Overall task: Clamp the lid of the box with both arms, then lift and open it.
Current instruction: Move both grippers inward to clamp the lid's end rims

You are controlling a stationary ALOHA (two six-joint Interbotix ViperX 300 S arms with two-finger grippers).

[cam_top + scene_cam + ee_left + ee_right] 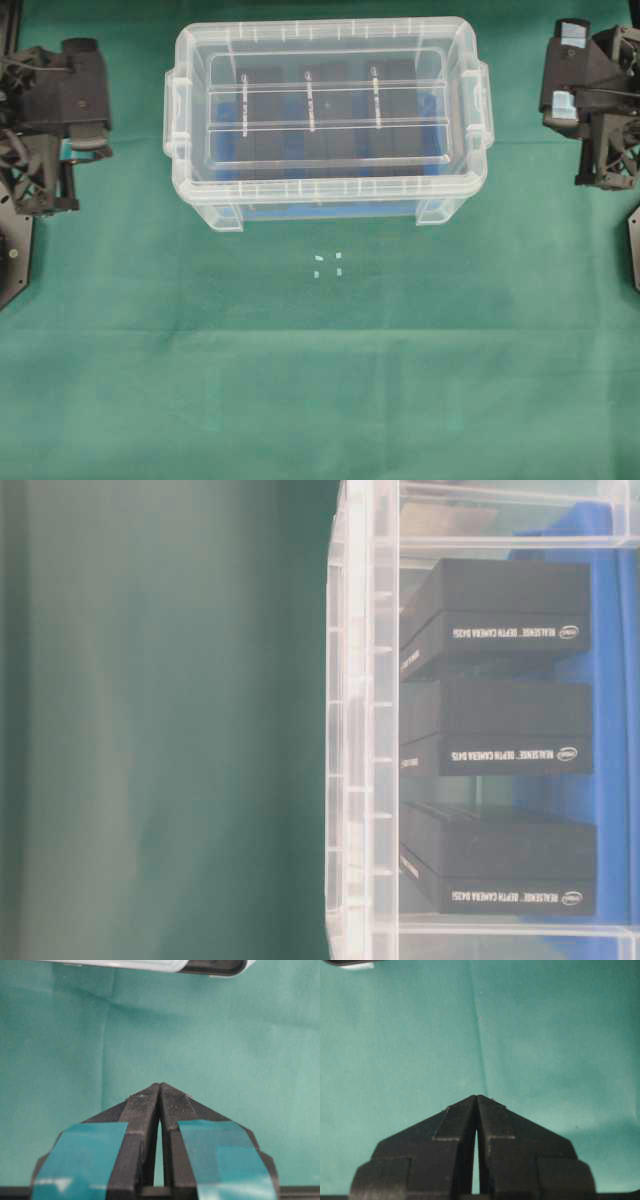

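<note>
Nearest to me in the left wrist view, the left tool (pixel 159 1091) has its two pointed jaws pressed together at the tips, pinching nothing; teal tape patches (pixel 82 1157) sit on both jaw bodies; beneath it I see only the green cloth (pixel 225 1045) of the worktop. In the right wrist view the right tool (pixel 477 1099) is the same, tips meeting, nothing between them, green cloth below.

From overhead I see four small white marks (pixel 328 264) on the cloth, near the front wall of the box and apart from it; past them stands the box (pixel 330 205), a deep clear tub set in the far half of the worktop, roughly midway between the two arms; the lid (pixel 325 105) lies flat on its rim, closed, its two long ridges running left to right. Through the clear plastic I make out the blue insert (pixel 225 140) and three black blocks (pixel 325 100) side by side; the table-level view shows white lettering on their edges.

The left arm (pixel 55 120) is at the left edge and the right arm (pixel 595 100) at the right edge, both well apart from the box; neither touches the lid.
</note>
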